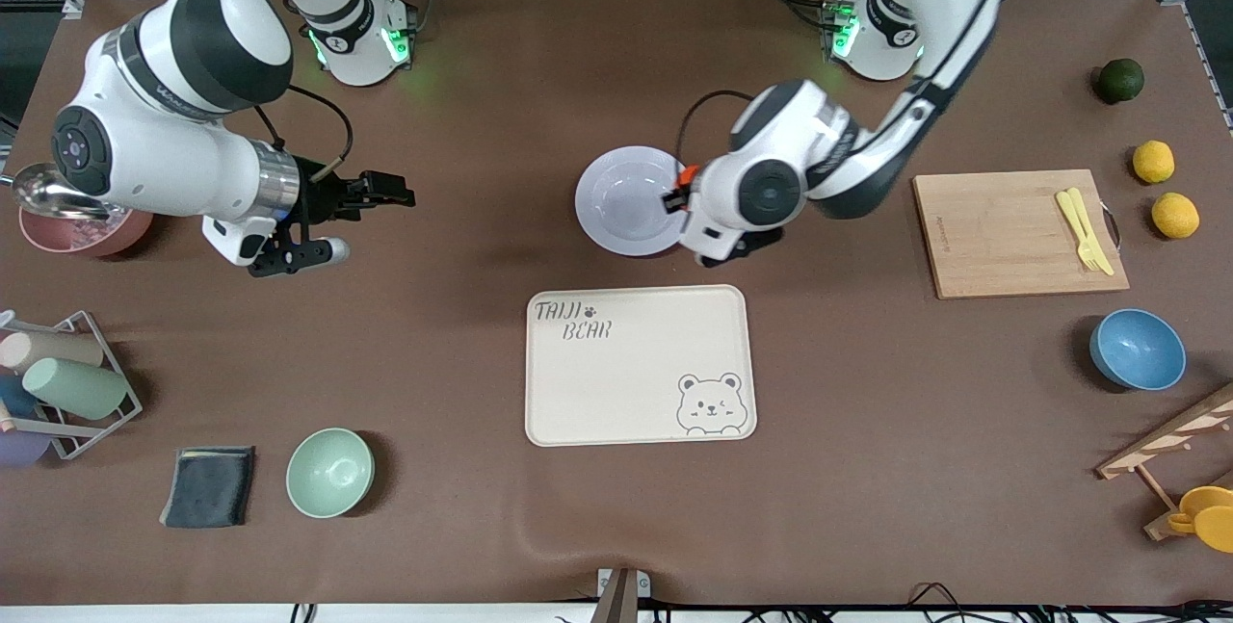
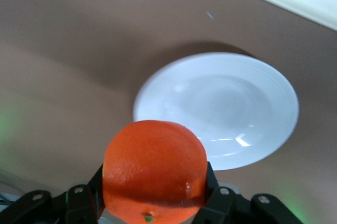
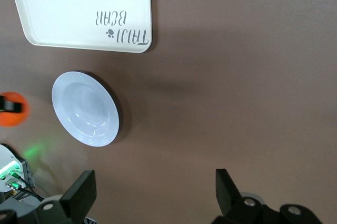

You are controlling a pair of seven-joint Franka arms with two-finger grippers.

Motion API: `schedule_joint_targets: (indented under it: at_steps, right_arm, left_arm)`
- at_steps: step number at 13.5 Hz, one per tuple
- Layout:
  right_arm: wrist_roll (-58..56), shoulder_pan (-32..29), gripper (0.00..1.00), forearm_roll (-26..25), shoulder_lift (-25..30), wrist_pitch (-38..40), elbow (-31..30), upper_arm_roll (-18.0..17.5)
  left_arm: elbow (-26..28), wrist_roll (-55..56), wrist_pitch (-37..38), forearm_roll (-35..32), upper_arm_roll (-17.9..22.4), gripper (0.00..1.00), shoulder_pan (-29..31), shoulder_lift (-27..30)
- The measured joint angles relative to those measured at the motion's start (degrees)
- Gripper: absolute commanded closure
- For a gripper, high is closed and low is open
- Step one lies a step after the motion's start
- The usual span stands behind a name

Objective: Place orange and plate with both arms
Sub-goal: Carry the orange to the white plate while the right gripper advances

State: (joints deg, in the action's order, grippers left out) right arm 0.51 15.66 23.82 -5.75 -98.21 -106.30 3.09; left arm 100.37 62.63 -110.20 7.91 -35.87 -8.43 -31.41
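The pale plate lies on the brown table, farther from the front camera than the cream tray. My left gripper is shut on the orange and holds it over the plate's rim at the left arm's side. In the left wrist view the orange sits between the black fingers, with the plate below it. My right gripper is open and empty over bare table toward the right arm's end. The right wrist view shows its fingers wide apart, the plate and the orange.
The bear-print tray lies nearer the front camera than the plate. A cutting board with yellow cutlery, two lemons, a dark green fruit and a blue bowl are toward the left arm's end. A green bowl, cloth and cup rack are toward the right arm's end.
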Motion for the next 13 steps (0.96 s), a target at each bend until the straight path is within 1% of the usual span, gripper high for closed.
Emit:
schedule_joint_targets:
  at_steps: [1, 3, 5, 6, 7, 8, 9, 13]
  right_arm:
    - [0.0, -0.01, 0.0, 0.01, 0.0, 0.0, 0.0, 0.03]
    - [0.0, -0.01, 0.0, 0.03, 0.0, 0.0, 0.0, 0.1]
    - [0.0, -0.01, 0.0, 0.04, -0.01, 0.0, 0.0, 0.16]
    - [0.0, -0.01, 0.0, 0.05, -0.02, 0.0, 0.0, 0.17]
    - [0.0, -0.01, 0.0, 0.05, -0.05, 0.0, 0.0, 0.18]
    - [0.0, -0.01, 0.0, 0.06, -0.08, 0.0, 0.0, 0.18]
    - [0.0, -0.01, 0.0, 0.06, -0.12, 0.0, 0.0, 0.18]
    - [0.0, -0.01, 0.0, 0.08, -0.3, -0.02, -0.39, 0.18]
  left_arm:
    - [-0.85, 2.04, -2.62, 0.0, 0.08, 0.85, -1.96, -2.43]
    - [-1.53, 5.9, -8.14, 0.0, 0.34, 0.85, -5.72, -6.78]
    - [-1.66, 7.18, -11.28, 0.0, 0.83, 0.83, -7.94, -10.24]
    - [-1.66, 7.18, -11.46, 0.0, 1.08, 0.77, -8.19, -11.35]
    - [-1.66, 7.18, -11.46, 0.0, 1.39, 0.57, -8.18, -12.04]
    - [-1.65, 7.18, -11.45, 0.0, 1.88, 0.12, -8.15, -12.36]
    - [-1.64, 7.17, -11.43, 0.0, 2.42, 0.0, -8.15, -12.51]
    - [-2.39, 7.16, -10.78, -0.21, 3.82, 0.0, -7.93, -12.28]
